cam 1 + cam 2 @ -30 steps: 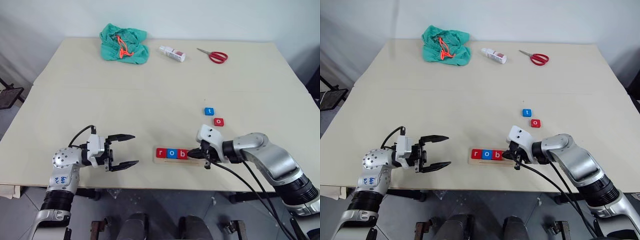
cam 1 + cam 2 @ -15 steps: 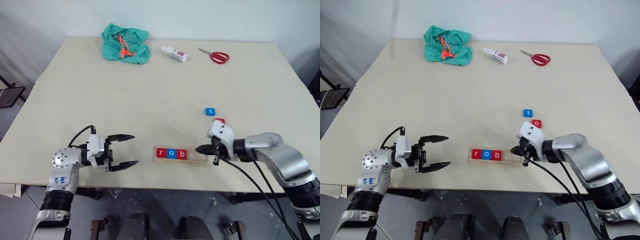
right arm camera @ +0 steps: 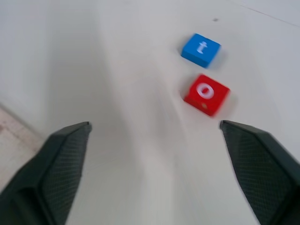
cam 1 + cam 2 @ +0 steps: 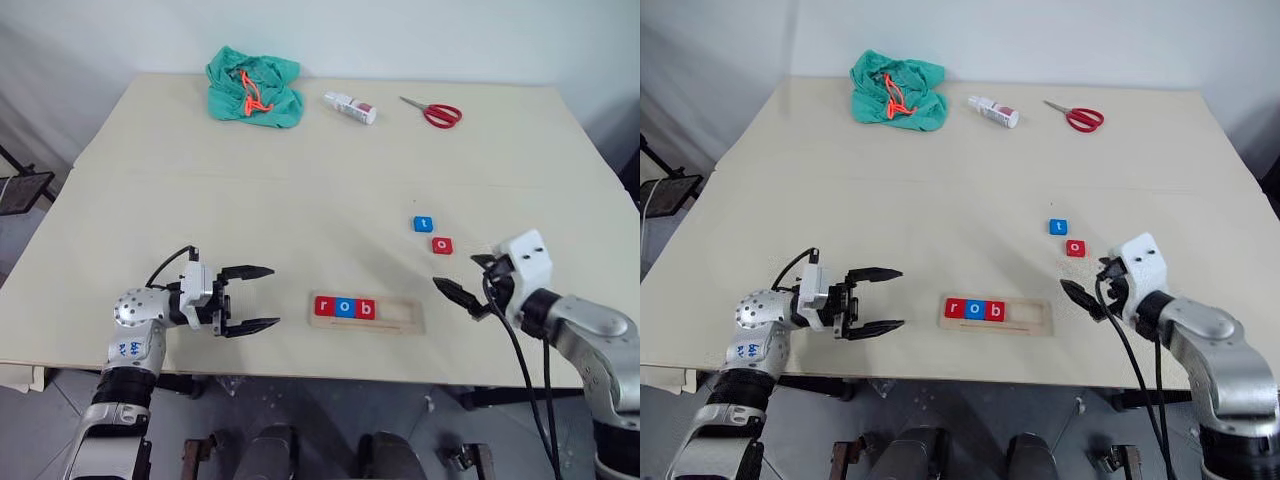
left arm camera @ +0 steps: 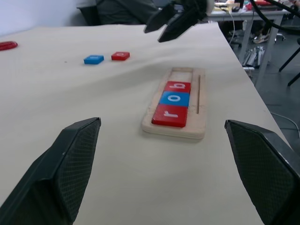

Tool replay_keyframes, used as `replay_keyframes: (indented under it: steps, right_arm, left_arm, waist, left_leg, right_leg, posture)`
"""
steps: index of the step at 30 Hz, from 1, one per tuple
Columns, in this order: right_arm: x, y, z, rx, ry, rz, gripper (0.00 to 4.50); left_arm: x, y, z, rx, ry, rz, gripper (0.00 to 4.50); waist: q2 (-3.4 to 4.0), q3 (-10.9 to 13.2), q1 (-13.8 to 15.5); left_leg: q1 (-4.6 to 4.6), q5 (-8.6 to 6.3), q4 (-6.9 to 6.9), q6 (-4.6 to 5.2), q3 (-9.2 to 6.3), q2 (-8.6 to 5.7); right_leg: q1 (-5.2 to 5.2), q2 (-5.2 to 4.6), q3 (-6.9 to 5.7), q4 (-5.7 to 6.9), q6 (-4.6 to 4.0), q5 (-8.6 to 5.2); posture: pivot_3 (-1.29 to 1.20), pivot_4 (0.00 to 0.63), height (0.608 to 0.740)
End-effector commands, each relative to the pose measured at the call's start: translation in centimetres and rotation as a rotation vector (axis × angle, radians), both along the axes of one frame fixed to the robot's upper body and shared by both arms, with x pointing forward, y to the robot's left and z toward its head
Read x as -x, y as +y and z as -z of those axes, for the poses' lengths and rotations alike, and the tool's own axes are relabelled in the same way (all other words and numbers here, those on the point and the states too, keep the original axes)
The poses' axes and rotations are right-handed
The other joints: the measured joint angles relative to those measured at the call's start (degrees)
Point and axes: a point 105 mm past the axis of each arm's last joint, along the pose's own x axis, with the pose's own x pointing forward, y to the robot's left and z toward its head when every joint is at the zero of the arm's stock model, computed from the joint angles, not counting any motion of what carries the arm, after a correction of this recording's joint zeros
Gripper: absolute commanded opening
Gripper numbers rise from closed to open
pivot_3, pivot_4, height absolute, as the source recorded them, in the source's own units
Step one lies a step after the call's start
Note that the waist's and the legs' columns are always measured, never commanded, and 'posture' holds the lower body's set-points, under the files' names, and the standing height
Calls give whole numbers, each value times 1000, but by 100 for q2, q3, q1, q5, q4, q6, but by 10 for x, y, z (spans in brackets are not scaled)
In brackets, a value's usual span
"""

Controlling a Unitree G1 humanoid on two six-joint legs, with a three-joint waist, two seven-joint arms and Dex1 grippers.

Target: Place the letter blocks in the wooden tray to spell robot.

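Observation:
The wooden tray [image 4: 402, 316] lies near the table's front edge. It holds three letter blocks in its left part: red r [image 4: 323, 306], blue o [image 4: 344, 307] and red b [image 4: 365, 309]. The right part of the tray is bare. A blue t block [image 4: 424, 224] and a red o block [image 4: 442, 245] lie loose on the table behind and to the right of the tray. My right gripper [image 4: 462, 278] hangs open just right of the tray, with nothing in it, pointing towards the loose red o [image 3: 206, 93]. Left of the tray, my left gripper [image 4: 272, 296] is open and empty, facing it [image 5: 174, 101].
At the table's far side lie a green cloth with an orange cord [image 4: 252, 82], a small white bottle [image 4: 350, 106] and red-handled scissors [image 4: 432, 113]. The table's front edge runs close below the tray and both grippers.
My right gripper has drawn away to the right from the tray's b end and has opened. The left gripper has stayed where it was.

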Motion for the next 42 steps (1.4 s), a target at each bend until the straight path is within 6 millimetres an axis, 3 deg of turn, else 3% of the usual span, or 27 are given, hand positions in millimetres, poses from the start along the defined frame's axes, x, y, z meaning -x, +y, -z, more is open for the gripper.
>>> replay_keyframes:
  steps: [1, 8, 20, 30, 35, 42]
  right_arm:
    - [9, -4, -15, -14, -82, 54, 4469]
    - [23, -9, -1, -33, -45, 100, 4469]
    - [18, -6, -1, -57, -36, 102, 4469]
    - [-29, 2, -8, -115, -76, 170, 4469]
    - [-61, 4, 0, -132, -63, 237, 4469]
    - [-84, 14, 16, -170, -47, 260, 4469]
  left_arm:
    - [-2, -1, -5, 6, -26, 14, 4500]
    - [-2, -5, -6, 2, -31, 30, 4500]
    - [-1, -1, -8, -4, -36, 21, 4500]
    - [-1, -3, -7, 2, -39, 18, 4500]
    - [0, -4, -6, 10, -46, 11, 4500]
    - [4, -2, -6, 13, -55, -12, 4500]
  waist:
    - [0, 0, -3]
    - [1, 0, -2]
    - [1, 0, 0]
    - [1, 0, -84]
    - [1, -1, -97]
    - [1, -1, -110]
  left_leg:
    - [0, 0, 0, 0, 3, 0]
    - [4, 0, -4, 0, 3, 0]
    - [6, 0, -2, 0, 3, 0]
    - [7, 0, -3, 0, 1, 0]
    - [7, 0, -4, 0, 1, 0]
    - [6, 0, -8, 0, 0, -1]
  right_leg:
    - [-1, 0, 3, 0, 0, 0]
    - [0, 1, 4, 1, 0, 0]
    - [1, 1, 7, 2, 0, 0]
    - [-1, 0, 6, 4, 0, 0]
    - [-2, 1, 6, 7, 0, 0]
    - [-5, 0, 5, 7, 0, 0]
  posture:
    - [0, 150, 740]
    - [0, 150, 740]
    - [0, 150, 740]
    - [0, 150, 740]
    - [0, 150, 740]
    - [0, 150, 740]
